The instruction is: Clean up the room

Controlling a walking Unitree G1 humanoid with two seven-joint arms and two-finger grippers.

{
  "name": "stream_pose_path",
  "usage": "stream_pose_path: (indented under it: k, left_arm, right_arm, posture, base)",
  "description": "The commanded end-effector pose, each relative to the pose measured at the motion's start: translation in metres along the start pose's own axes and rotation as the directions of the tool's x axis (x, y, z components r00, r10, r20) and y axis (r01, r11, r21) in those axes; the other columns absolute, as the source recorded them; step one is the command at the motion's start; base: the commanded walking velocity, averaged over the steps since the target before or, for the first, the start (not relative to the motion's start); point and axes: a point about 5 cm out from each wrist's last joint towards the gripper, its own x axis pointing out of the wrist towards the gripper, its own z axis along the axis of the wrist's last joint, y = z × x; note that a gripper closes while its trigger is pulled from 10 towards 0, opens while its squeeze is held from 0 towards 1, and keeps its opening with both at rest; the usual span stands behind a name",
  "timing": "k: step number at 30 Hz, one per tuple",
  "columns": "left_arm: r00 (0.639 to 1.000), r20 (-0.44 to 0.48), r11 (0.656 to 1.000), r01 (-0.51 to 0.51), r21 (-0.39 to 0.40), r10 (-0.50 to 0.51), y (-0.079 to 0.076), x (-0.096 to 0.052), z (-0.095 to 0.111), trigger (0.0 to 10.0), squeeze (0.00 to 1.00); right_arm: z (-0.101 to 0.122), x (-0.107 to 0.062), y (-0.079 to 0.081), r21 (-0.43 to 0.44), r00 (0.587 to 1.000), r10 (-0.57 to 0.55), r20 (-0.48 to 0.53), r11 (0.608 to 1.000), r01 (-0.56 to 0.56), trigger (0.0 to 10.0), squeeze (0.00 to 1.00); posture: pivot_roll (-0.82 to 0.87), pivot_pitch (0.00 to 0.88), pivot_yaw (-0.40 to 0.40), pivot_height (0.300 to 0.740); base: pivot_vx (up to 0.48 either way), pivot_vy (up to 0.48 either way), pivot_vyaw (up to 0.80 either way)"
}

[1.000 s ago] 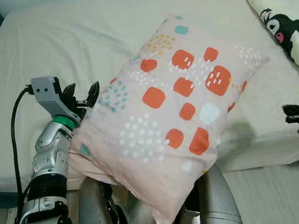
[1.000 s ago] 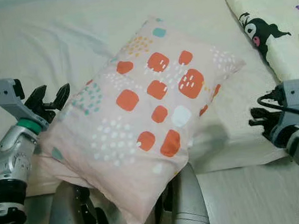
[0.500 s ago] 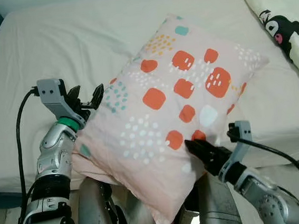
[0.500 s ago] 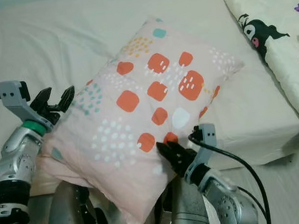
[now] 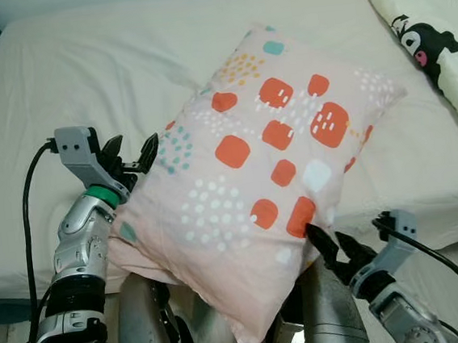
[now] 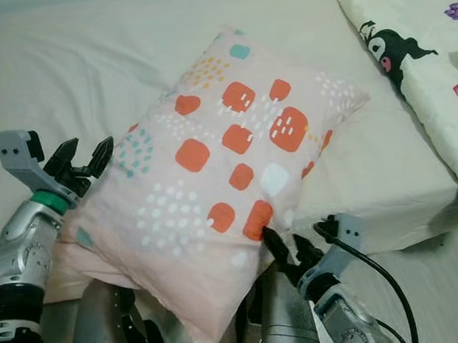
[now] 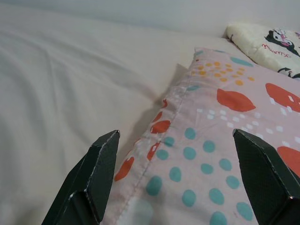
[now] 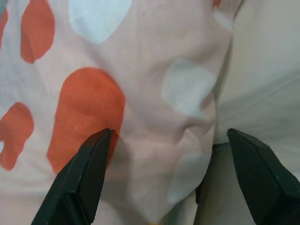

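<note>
Both grippers are closing in on the pillow (image 5: 262, 176), which is lying half off the bed's (image 5: 82, 80) near edge.

The left gripper (image 5: 132, 154) is holding spread-fingered at the pillow's left edge; the right gripper (image 5: 334, 252), away at the right a second ago, is now reaching spread-fingered under its lower right corner, nothing clamped yet.

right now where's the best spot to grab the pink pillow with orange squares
Probably by its two side edges. The pink pillow with orange squares overhangs the white mattress toward the robot. The open left gripper already straddles the seamed left edge; the open right gripper brackets the lower right edge.
</note>
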Motion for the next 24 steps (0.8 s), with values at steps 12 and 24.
stream_pose_path:
  k: [12, 24]
  left_arm:
    - [1.0, -0.01, 1.0, -0.006, 0.006, 0.006, 0.0, 0.002, 0.0, 10.0, 0.0]
    - [1.0, -0.005, 0.999, -0.008, 0.048, 0.008, 0.006, -0.003, 0.01, 10.0, 0.0]
  right_arm:
    - [-0.013, 0.043, 0.004, 0.226, 0.99, 0.12, 0.078, 0.965, -0.135, 10.0, 1.0]
    - [-0.021, 0.091, 0.049, 0.193, 0.965, 0.262, -0.011, 0.948, -0.255, 10.0, 0.0]
  posture:
    - [0.05, 0.245, 0.062, 0.552]
    - [0.1, 0.263, 0.054, 0.552]
  base:
    - [0.0, 0.0, 0.0]
    - [0.0, 0.0, 0.0]
